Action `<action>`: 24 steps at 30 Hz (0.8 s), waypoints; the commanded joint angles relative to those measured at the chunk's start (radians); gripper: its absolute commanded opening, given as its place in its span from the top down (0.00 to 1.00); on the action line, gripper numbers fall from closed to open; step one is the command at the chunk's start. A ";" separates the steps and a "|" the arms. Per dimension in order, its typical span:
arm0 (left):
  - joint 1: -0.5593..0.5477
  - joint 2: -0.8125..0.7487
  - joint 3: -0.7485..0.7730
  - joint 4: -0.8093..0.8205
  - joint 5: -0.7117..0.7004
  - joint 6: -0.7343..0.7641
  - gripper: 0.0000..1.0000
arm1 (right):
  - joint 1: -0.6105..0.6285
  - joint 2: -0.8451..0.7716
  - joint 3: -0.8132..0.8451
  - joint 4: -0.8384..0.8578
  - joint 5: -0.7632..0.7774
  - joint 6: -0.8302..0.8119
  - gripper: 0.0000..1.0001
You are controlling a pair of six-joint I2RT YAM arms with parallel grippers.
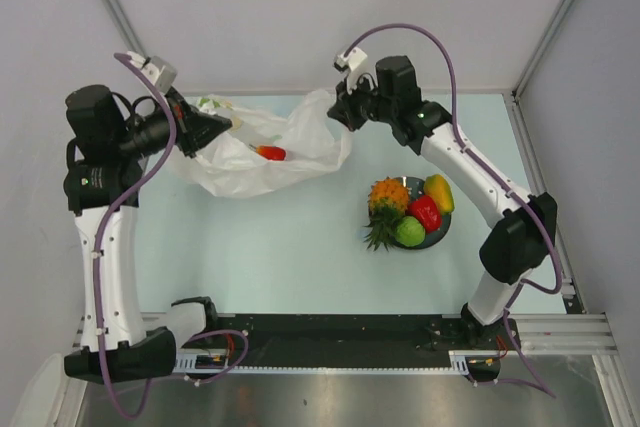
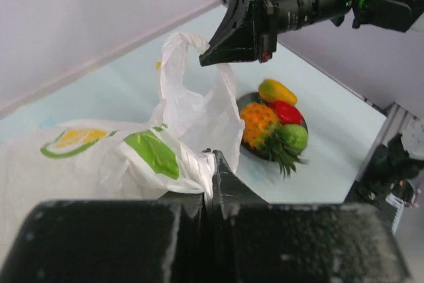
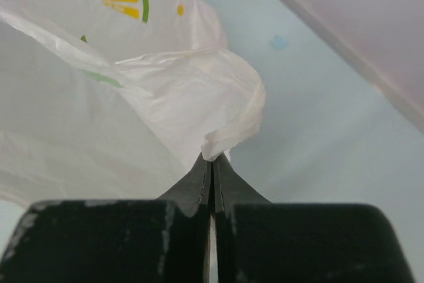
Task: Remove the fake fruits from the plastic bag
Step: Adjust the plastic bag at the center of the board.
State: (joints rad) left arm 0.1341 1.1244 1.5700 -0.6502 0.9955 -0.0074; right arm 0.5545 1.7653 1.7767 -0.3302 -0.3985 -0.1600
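The plastic bag (image 1: 255,152) lies at the back of the table, white with yellow and green citrus prints, stretched between both arms. My left gripper (image 1: 232,125) is shut on its left edge; the pinched film (image 2: 192,170) shows in the left wrist view. My right gripper (image 1: 338,112) is shut on the bag's right handle (image 3: 222,140). A small red fruit (image 1: 271,153) shows through the bag's middle. On a dark plate (image 1: 440,232) to the right sit the orange pineapple (image 1: 387,197), a green round fruit (image 1: 410,232), a red pepper-like piece (image 1: 426,212) and a yellow-orange mango (image 1: 439,192).
Grey walls close the table at the back and on both sides. A metal rail (image 1: 360,332) with the arm bases runs along the near edge. The plate of fruit stands just below the right arm's forearm (image 1: 470,167).
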 commanded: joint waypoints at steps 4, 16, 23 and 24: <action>-0.063 -0.055 -0.302 -0.131 0.069 0.141 1.00 | -0.011 -0.055 -0.325 0.017 0.125 0.053 1.00; -0.108 -0.052 -0.337 -0.054 0.051 0.026 1.00 | 0.036 -0.145 -0.155 -0.029 0.052 0.013 0.32; -0.108 -0.023 -0.321 0.000 0.052 -0.049 1.00 | 0.182 -0.069 -0.135 -0.072 -0.162 -0.069 0.59; -0.108 -0.020 -0.323 0.006 0.052 -0.058 1.00 | 0.186 -0.043 -0.125 -0.073 -0.193 -0.069 0.63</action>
State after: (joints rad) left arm 0.0307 1.0935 1.2129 -0.6987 1.0279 -0.0105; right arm 0.7036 1.6424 1.6264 -0.3641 -0.4282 -0.1852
